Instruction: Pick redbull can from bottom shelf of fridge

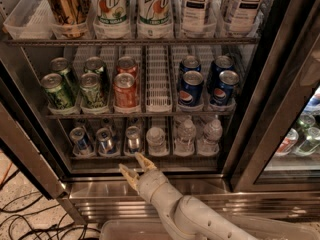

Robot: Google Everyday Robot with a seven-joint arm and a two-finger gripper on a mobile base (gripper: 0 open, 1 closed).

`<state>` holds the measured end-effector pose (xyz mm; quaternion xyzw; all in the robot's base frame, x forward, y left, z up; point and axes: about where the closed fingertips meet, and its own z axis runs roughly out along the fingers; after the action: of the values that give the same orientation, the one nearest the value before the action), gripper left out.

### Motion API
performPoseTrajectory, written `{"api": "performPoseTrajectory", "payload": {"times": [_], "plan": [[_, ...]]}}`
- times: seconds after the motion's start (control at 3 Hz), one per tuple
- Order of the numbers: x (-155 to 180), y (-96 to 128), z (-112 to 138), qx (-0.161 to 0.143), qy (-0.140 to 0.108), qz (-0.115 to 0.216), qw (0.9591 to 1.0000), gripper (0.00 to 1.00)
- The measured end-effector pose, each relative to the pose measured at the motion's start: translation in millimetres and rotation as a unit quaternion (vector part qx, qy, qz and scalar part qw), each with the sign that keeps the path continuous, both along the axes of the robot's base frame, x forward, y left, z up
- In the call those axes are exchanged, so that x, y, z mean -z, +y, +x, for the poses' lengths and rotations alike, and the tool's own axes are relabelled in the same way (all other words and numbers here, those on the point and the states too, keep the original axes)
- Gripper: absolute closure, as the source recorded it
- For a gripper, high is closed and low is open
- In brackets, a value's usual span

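Observation:
The fridge stands open in front of me, with its ribbed steel base at the bottom. On the bottom shelf three slim redbull cans stand in lanes at the left, with small clear bottles to their right. My gripper is open and empty. It sits just below and in front of the shelf's front edge, under the rightmost redbull can, fingers pointing up and inward. It touches nothing.
The rack above holds green cans, a red can and blue Pepsi cans. The top rack holds tall bottles. The dark door frame stands to the right. Cables lie on the floor at left.

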<state>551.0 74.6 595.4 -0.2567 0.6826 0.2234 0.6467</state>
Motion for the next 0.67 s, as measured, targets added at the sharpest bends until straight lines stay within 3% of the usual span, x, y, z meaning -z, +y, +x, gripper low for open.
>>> {"api": "performPoseTrajectory", "payload": {"times": [0.33,0.67], "plan": [[0.0,0.0,0.0,0.0,0.0,0.0,1.0,0.24],[1.4,0.5,1.3,0.005,0.0,0.001,1.0,0.29]]}}
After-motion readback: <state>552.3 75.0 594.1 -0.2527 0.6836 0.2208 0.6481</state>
